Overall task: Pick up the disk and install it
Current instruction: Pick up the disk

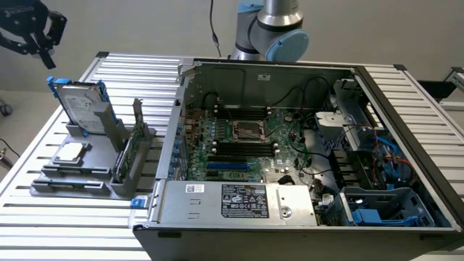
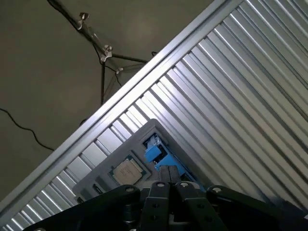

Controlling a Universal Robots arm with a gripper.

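The gripper (image 1: 48,60) is clenched on nothing, at eleven o'clock of the disk (image 1: 82,106), which is stood upright in a rack (image 1: 69,187) at nine o'clock of the computer case (image 1: 239,79). Nothing is picked up or installed yet.

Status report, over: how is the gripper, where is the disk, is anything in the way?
Gripper shut, empty, hovering above the disk. Disk upright in grey holder, untouched. No obstacle seen between them.
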